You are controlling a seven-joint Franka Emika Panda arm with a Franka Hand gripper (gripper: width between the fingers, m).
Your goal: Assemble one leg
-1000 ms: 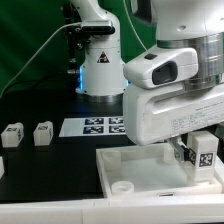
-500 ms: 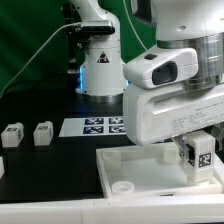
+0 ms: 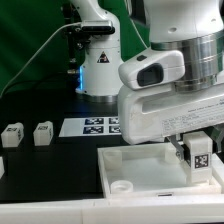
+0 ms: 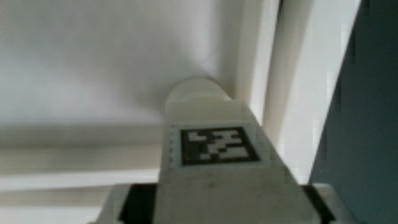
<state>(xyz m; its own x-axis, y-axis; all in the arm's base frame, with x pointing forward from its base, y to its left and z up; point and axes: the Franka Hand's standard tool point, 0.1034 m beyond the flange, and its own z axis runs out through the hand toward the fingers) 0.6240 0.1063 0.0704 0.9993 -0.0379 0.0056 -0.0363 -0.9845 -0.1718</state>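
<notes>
My gripper point(image 3: 190, 150) is shut on a leg point(image 3: 198, 155), a small white block with a black-and-white tag. It holds the leg upright over the exterior view's right part of the large white tray-like piece point(image 3: 128, 160), near its near right corner. In the wrist view the leg point(image 4: 217, 150) points down between my gripper's point(image 4: 222, 208) fingers point(image 4: 128, 205) toward the tray's inner floor, close beside the raised rim point(image 4: 285, 60). I cannot tell whether the leg's tip touches the tray. A round socket point(image 3: 121, 186) shows at the tray's near corner.
Two more tagged legs point(image 3: 11, 135) point(image 3: 42, 133) stand on the black table at the exterior view's left. The marker board point(image 3: 92, 126) lies behind the tray. The arm's white base point(image 3: 100, 62) stands at the back, with cables.
My gripper has turned a little over the tray. The grip has closed on the leg.
</notes>
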